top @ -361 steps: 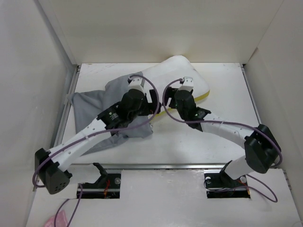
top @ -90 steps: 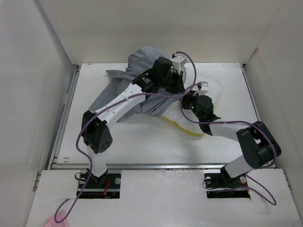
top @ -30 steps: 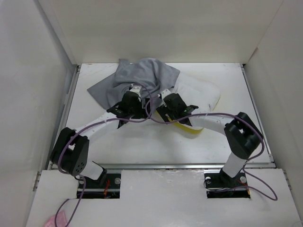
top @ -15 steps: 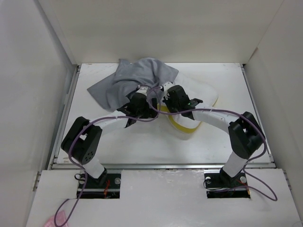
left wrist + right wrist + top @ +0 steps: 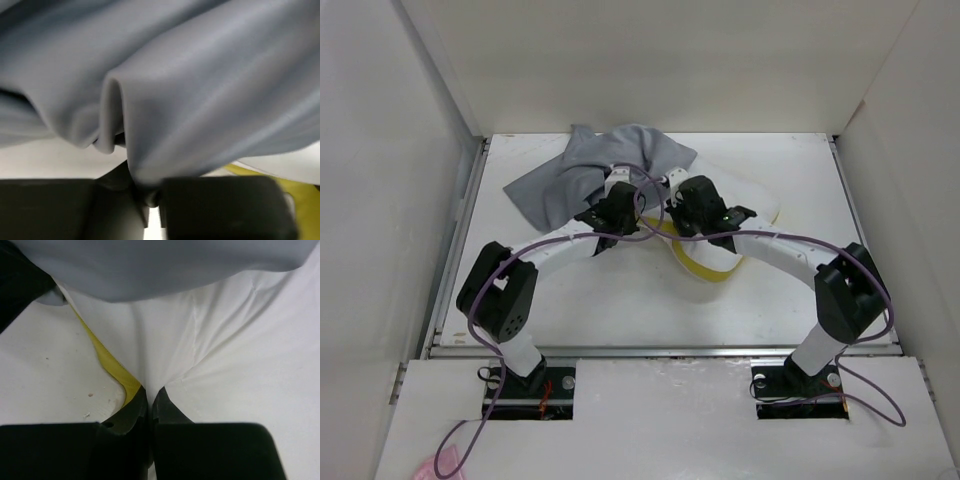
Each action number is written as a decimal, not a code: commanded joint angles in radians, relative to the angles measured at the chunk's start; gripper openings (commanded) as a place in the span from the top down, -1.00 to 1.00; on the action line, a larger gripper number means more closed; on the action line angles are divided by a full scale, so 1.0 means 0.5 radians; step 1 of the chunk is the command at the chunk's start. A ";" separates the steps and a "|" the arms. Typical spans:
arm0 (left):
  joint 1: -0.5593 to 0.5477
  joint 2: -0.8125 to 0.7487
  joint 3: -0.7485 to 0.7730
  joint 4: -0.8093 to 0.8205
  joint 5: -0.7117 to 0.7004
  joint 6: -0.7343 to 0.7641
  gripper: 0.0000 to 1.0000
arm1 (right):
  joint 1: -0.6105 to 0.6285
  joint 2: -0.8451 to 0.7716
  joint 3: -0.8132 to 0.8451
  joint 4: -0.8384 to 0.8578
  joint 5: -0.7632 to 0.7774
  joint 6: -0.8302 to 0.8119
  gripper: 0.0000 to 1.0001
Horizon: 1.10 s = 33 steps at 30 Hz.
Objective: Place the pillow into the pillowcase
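1. The pillow (image 5: 745, 200) lies at the far middle of the tabletop (image 5: 620, 300), reaching toward the right. Its yellow trim (image 5: 710, 265) runs along the near edge, which bulges upward.
2. The pillowcase (image 5: 585, 165) is draped over the pillow's far-left end and spills left onto the tabletop. Most of the pillow shows bare, so I judge the stuffing far from done. Whether that end sits inside the case or merely under it cannot be told.
3. The right claw (image 5: 149, 400) is pinched together on a tuck of the pillow's white cloth, right beside the trim. A hold at the seamed edge likely gives a firm handle, so the pillow can be steadied or fed forward.
4. The left claw (image 5: 150, 197) is clamped on a fold of grey pillowcase that hangs down between its fingers. This is probably near the mouth, so the cloth can be drawn over the pillow. Whether it holds one layer or two cannot be told.
5. The two claws sit side by side, just where grey cloth meets white. That placement suits one anchoring while the other pulls.
6. If both layers are pinched, the mouth may not open.
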 commanded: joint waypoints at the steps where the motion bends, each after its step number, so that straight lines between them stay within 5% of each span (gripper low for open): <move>1: -0.043 -0.114 0.088 -0.167 -0.163 -0.009 1.00 | 0.001 -0.126 0.139 0.111 -0.024 0.084 1.00; 8: -0.378 -0.326 0.207 -0.304 0.235 0.101 1.00 | 0.001 -0.318 0.004 0.891 -0.134 0.562 1.00; 19: -0.771 -0.783 0.358 -0.348 0.901 0.212 1.00 | 0.142 -0.549 -0.361 1.650 0.521 0.986 1.00; 27: -0.792 -0.946 0.223 -0.222 0.984 0.043 1.00 | 0.394 -0.479 -0.665 2.028 0.881 1.100 1.00; 31: -0.792 -0.818 0.164 -0.170 1.033 -0.033 0.88 | 0.443 -0.417 -0.684 2.047 0.860 1.161 1.00; 33: -0.792 -0.735 0.164 -0.231 0.997 -0.055 0.39 | 0.443 -0.417 -0.702 2.004 0.860 1.183 1.00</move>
